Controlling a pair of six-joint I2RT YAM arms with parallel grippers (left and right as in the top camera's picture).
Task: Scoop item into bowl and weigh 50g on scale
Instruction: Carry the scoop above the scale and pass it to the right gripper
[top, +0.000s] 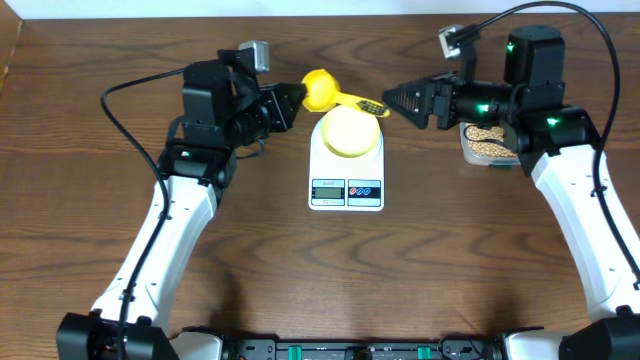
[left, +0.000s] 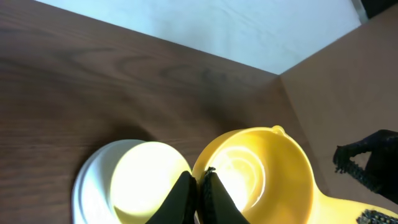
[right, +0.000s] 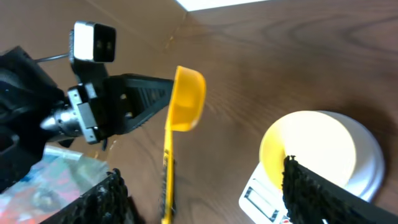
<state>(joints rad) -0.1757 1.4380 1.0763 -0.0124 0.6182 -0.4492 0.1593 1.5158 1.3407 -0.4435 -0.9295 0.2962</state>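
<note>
Overhead, the scale (top: 346, 165) sits mid-counter (top: 300, 270) with its display and two buttons toward my bases; the reading is too small for me to tell; the pale-yellow bowl (top: 350, 131) rests on its platform. Just behind the bowl lies the yellow scoop (top: 318, 88), its cup toward my left arm and its long handle running toward my right arm; whether it touches the counter I cannot tell.

My left jaws are pinched narrow on the rim of the scoop's cup; in the left wrist view my fingers (left: 181, 194) meet at that rim, with the cup's yellow inside open to the camera and the bowl (left: 143, 180) just beside it on the left, glaring too bright to show any contents.

My right jaws stand wide, holding nothing; in the right wrist view one finger (right: 106, 199) sits low at the left and the other at the right, with the scoop's (right: 186, 99) handle running down between them and touching neither as far as I can see. The bowl (right: 308, 146) and scale (right: 261, 196) lie off to the right there.

The beans (top: 485, 140) are in the clear tub (top: 466, 150), well apart from the scale on my right side, partly hidden beneath my right arm.
</note>
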